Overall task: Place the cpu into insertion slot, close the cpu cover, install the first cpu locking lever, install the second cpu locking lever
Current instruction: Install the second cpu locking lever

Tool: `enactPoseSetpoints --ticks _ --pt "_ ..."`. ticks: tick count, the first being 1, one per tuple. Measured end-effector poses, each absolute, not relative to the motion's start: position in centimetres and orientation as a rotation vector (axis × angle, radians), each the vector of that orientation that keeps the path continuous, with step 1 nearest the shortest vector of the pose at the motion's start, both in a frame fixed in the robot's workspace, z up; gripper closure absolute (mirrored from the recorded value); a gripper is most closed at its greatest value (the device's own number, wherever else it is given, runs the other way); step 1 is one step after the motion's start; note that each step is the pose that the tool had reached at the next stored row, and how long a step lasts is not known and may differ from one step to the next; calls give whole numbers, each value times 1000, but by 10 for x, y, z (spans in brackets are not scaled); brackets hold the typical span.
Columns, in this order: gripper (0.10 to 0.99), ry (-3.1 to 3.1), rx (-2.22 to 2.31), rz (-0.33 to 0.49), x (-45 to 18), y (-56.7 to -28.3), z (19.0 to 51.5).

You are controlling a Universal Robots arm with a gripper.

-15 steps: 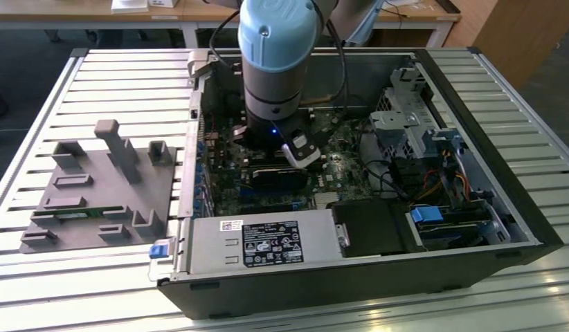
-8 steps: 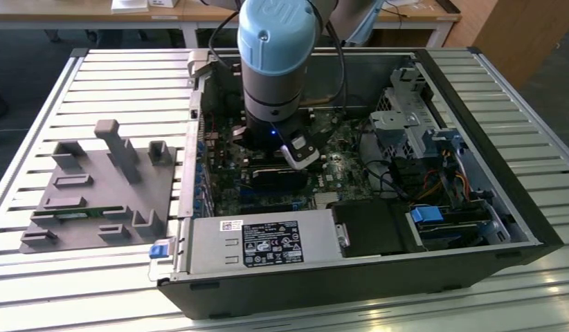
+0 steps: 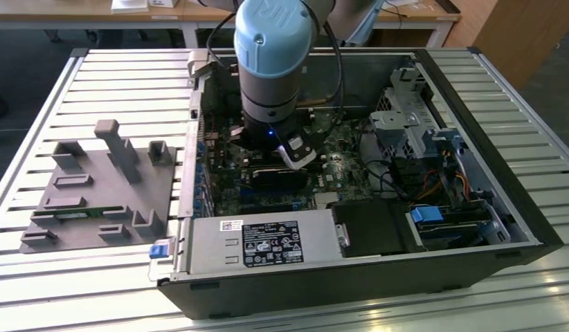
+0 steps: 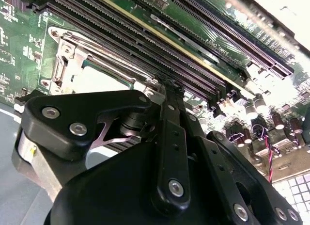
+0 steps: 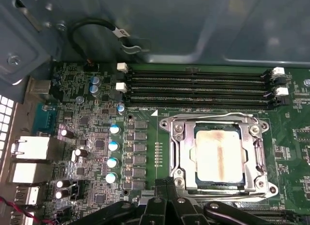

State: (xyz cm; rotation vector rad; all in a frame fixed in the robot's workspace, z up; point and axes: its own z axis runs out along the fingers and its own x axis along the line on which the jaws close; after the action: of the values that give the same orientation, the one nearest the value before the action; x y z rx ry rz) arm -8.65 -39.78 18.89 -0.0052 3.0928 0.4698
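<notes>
The arm (image 3: 273, 62) is still, wrist pointing straight down, with a blue indicator light lit near the wrist. The gripper (image 4: 169, 89) points downward; in the second wrist view its black fingers (image 4: 170, 118) are pressed together, with no gap between the tips.

The cpu (image 5: 218, 154), a flat square chip with a pale, stained metal top, lies seated flat in the insertion slot (image 5: 219, 156) on the green motherboard. The cpu cover (image 5: 180, 154), a silver metal frame with a square window, lies closed flat around it, framing the chip's top.
</notes>
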Motion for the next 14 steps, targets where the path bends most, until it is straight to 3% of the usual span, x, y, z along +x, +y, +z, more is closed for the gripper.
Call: enactPoseSetpoints --ticks 14 --pt "980 3092 -5 471 -87 -398 200"
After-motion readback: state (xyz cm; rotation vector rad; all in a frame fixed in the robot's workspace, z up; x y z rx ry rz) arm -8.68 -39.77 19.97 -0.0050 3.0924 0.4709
